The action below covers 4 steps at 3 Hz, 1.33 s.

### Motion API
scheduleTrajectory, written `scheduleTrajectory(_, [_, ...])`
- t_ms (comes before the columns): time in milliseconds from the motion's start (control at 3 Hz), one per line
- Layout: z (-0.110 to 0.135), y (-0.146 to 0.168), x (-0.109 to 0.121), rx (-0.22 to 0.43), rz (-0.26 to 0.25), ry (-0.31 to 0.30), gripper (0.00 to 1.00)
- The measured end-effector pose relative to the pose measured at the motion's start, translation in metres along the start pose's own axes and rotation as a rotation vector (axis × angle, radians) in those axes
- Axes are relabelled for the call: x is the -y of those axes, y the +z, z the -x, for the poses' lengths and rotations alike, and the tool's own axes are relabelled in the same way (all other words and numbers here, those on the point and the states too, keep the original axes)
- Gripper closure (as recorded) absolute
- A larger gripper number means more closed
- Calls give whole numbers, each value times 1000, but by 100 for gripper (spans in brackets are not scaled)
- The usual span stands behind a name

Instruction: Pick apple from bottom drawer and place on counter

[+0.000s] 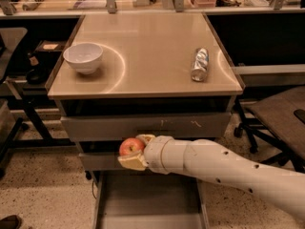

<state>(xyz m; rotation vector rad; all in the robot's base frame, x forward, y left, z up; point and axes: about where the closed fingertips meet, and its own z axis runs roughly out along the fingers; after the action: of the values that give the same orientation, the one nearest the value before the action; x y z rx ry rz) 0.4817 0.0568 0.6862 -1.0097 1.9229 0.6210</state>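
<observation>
Gripping the small round red-orange apple [130,147], my tan two-finger gripper [135,150] is clamped on it, one finger above & one below. It hangs in front of the cabinet's lower drawer fronts, over the open grey bottom drawer [147,206]. The white segmented arm [214,163] comes in from lower right. Apple is below the counter edge, in the air. Up top, the glossy beige-tan square counter [152,42] carries a white round bowl [83,57] near its left edge & a silver can [199,64] lying on its side at right, well apart. Dark office chair [279,116] beside the cabinet, right.
</observation>
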Motion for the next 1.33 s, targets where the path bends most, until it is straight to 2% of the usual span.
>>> scheduleTrajectory(667, [67,-32,16,18,-47,-67,100])
scheduleTrajectory(1000, [74,-34,17,22,-50,-66,100])
scheduleTrajectory(1333, [98,-49,26,35,-78,-76,100])
